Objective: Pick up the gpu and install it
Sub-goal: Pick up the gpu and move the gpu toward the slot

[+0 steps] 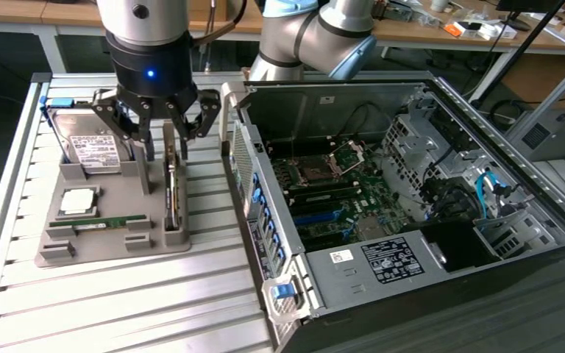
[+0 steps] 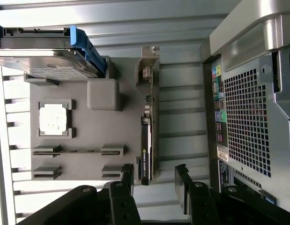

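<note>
Silver-grey arm [image 1: 293,44], pale-blue joint caps [image 1: 353,62], black fingers [image 2: 183,183].

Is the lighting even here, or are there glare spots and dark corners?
Exterior view: the open grey computer case is dim inside, while the ribbed silvery table gleams. Wrist view: the square silver processor chip washes out white; the black claw looks dark.

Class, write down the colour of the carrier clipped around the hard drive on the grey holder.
Blue; the carrier shows best in the wrist view.
</note>
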Available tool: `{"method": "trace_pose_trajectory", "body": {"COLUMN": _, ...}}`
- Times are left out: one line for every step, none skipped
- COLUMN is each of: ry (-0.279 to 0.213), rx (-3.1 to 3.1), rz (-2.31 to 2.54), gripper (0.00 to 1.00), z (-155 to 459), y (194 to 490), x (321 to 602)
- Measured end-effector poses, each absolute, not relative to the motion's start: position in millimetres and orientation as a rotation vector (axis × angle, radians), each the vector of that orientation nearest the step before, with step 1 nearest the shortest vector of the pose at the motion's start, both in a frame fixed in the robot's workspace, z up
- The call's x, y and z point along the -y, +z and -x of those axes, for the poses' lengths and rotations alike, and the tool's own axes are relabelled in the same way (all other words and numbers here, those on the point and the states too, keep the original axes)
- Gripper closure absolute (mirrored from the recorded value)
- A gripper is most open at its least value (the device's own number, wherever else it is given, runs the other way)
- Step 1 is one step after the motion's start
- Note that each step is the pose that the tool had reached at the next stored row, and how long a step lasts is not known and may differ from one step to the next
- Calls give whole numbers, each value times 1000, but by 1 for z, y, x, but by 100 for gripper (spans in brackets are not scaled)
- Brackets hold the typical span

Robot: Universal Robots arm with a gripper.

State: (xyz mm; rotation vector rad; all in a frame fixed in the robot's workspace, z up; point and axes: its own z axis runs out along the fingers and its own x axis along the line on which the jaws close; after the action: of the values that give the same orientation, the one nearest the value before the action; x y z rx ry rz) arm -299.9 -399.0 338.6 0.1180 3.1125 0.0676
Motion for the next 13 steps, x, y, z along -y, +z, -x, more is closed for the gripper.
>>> {"method": "trace_pose_trajectory", "body": {"ry": 68, "rx": -3113, "rz": -118, "gripper": 52, "z": 300, "y": 338, "x": 399}}
{"method": "trace_pose_trajectory", "body": {"ry": 68, "rx": -3112, "rz": -118, "gripper": 52, "z": 300, "y": 337, "x": 399}}
{"method": "trace_pose_trajectory", "body": {"ry": 68, "rx": -3112, "rz": -118, "gripper": 52, "z": 300, "y": 337, "x": 399}}
{"method": "trace_pose_trajectory", "body": {"ry": 68, "rx": -3112, "rz": -118, "gripper": 52, "z": 300, "y": 336, "x": 399}}
{"method": "trace_pose_trajectory", "body": {"ry": 68, "rx": -3112, "rz": -118, "gripper": 52, "z": 300, "y": 335, "x": 399}}
{"method": "trace_pose_trajectory", "body": {"ry": 68, "rx": -3113, "rz": -118, "gripper": 52, "z": 300, "y": 334, "x": 399}}
{"method": "trace_pose_trajectory", "body": {"ry": 68, "rx": -3112, "rz": -118, "gripper": 52, "z": 300, "y": 333, "x": 399}}
{"method": "trace_pose_trajectory", "body": {"ry": 68, "rx": -3112, "rz": -118, "gripper": 52, "z": 300, "y": 333, "x": 399}}
{"method": "trace_pose_trajectory", "body": {"ry": 68, "rx": -3112, "rz": -118, "gripper": 52, "z": 300, "y": 332, "x": 399}}
{"method": "trace_pose_trajectory", "body": {"ry": 68, "rx": -3113, "rz": -118, "gripper": 52, "z": 300, "y": 332, "x": 399}}
{"method": "trace_pose_trajectory", "body": {"ry": 68, "rx": -3112, "rz": -118, "gripper": 52, "z": 300, "y": 331, "x": 399}}
{"method": "trace_pose_trajectory", "body": {"ry": 68, "rx": -3113, "rz": -118, "gripper": 52, "z": 300, "y": 330, "x": 399}}
{"method": "trace_pose_trajectory", "body": {"ry": 68, "rx": -3113, "rz": -118, "gripper": 52, "z": 300, "y": 330, "x": 399}}
